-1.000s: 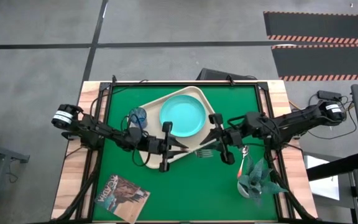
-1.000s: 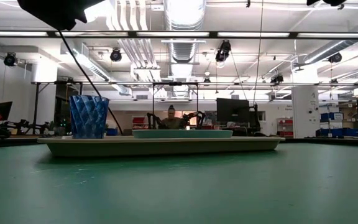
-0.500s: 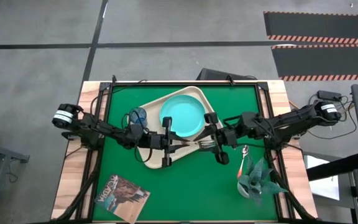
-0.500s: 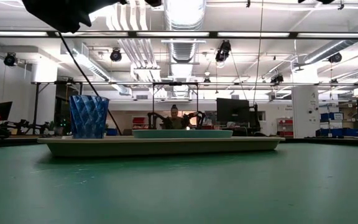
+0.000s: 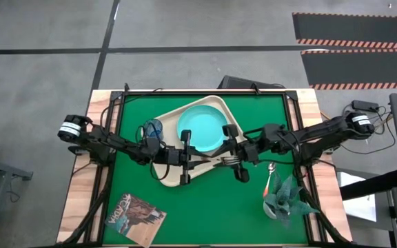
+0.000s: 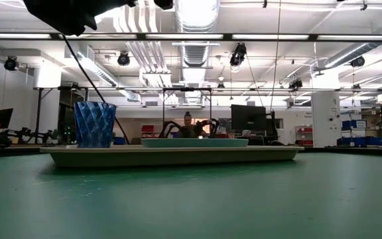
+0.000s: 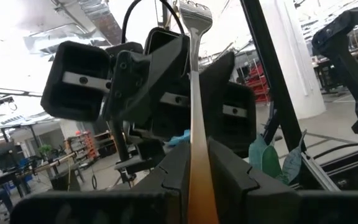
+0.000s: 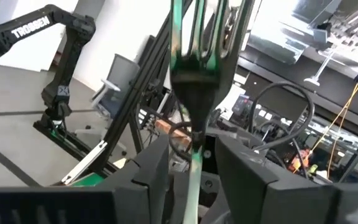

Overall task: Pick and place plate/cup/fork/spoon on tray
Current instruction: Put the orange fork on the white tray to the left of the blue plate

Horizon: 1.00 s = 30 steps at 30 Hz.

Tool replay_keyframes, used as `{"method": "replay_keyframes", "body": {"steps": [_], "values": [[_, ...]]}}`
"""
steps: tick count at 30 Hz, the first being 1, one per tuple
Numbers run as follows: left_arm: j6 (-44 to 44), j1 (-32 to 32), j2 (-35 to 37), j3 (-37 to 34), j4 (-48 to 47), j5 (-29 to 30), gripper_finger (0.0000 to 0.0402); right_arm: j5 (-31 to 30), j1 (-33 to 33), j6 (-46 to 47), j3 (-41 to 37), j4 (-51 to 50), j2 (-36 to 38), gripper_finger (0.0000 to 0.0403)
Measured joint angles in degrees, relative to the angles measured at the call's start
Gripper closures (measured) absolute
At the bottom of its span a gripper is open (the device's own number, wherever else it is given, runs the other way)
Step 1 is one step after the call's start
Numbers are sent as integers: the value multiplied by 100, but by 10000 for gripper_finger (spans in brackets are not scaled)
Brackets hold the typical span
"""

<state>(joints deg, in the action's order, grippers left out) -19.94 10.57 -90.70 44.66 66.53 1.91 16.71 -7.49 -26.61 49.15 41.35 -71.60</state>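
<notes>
My left gripper (image 5: 193, 160) is shut on the fork (image 5: 214, 162), which is held in the air over the tray's near right edge. The fork's silver tines (image 7: 194, 11) point toward my right gripper (image 5: 226, 158). That gripper is open, and its fingers stand on either side of the fork's neck (image 8: 194, 146) with a gap on each side. The turquoise plate (image 5: 202, 128) and the blue cup (image 5: 152, 129) rest on the beige tray (image 5: 174, 176). The spoon (image 5: 271, 167) lies on the green mat to the right of the tray. My left gripper pinches the fork's red-orange handle (image 7: 197, 186) between its two fingers. The fingers come level from the table's left and lie along the fork. The fork sticks out past the fingertips toward the table's right, tines foremost, lifted clear of the tray.
A potted artificial plant (image 5: 281, 196) stands at the near right, close to the spoon. A printed booklet (image 5: 138, 217) lies at the near left. The low view shows the cup (image 6: 95, 124) and the plate (image 6: 194, 142) on the tray (image 6: 171, 155), with open mat in front.
My right gripper has moved toward the table's left, up to the fork's tine end, and its fingers now stand around the fork's neck. The fork has stayed in my left gripper, clear of the tray.
</notes>
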Motion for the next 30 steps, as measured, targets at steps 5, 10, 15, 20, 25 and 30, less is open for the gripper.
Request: {"method": "replay_keyframes", "body": {"steps": [5, 10, 15, 20, 25, 30], "values": [[0, 0, 0, -2, -10, -2, 370, 2, 0, 0, -2, -124, 76, 304], [0, 0, 0, -7, -25, -4, 370, 2, 0, -32, -2, -289, 167, 323], [0, 0, 0, -7, -23, -4, 370, 2, 0, -37, -2, -338, 175, 339], [0, 0, 0, -7, -23, -7, 370, 0, 0, -42, -2, -416, 175, 365], [0, 0, 0, -7, -30, -9, 370, -8, 0, -42, -2, -447, 175, 388], [0, 0, 0, -7, -32, -7, 370, -20, 0, -13, -3, -458, 178, 388]]}}
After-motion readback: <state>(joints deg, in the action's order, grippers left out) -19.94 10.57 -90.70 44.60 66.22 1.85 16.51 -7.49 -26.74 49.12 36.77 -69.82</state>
